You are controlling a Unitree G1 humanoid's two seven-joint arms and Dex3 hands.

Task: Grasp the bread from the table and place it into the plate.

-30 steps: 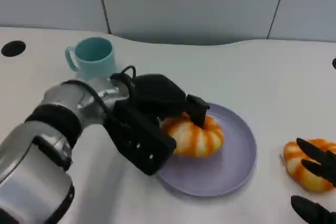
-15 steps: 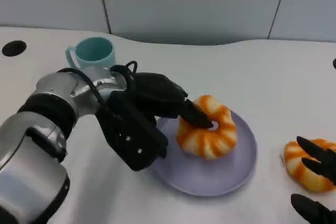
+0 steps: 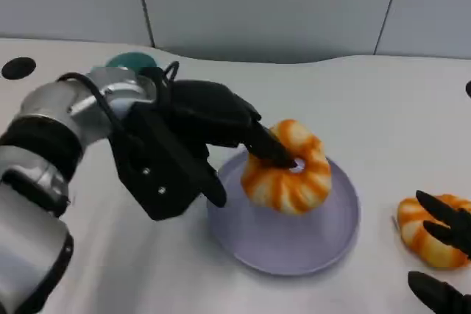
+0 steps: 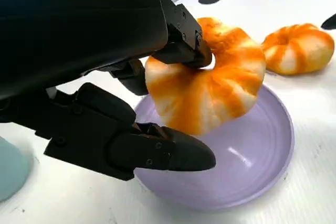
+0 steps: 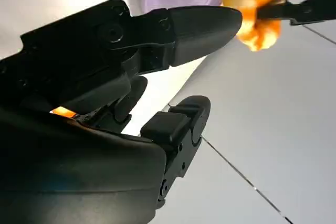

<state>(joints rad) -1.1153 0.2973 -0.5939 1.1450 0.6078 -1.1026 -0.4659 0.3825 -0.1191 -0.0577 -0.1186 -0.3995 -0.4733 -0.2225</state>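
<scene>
An orange-and-white ring-shaped bread (image 3: 291,170) (image 4: 210,87) stands tilted on edge over the lilac plate (image 3: 294,244) (image 4: 241,177). My left hand (image 3: 199,130) (image 4: 105,51) holds it, with upper fingertips hooked in its hole and another finger behind it. The thumb lies below, apart from the bread. I cannot tell whether the bread's lower edge touches the plate. My right hand (image 3: 450,237) (image 5: 131,77) rests at the near right with fingers spread and holds nothing. The right wrist view has the held bread (image 5: 252,14) far off.
A second ring-shaped bread (image 3: 423,237) (image 4: 296,48) lies on the white table right of the plate, beside my right hand. A teal cup (image 3: 129,60) stands behind my left forearm, mostly hidden. A dark round hole (image 3: 18,68) marks the far left of the table.
The bread lay flat in the plate a second ago. My left hand has drawn up and to the left, and the bread has risen onto its edge with it. The right hand has stayed still.
</scene>
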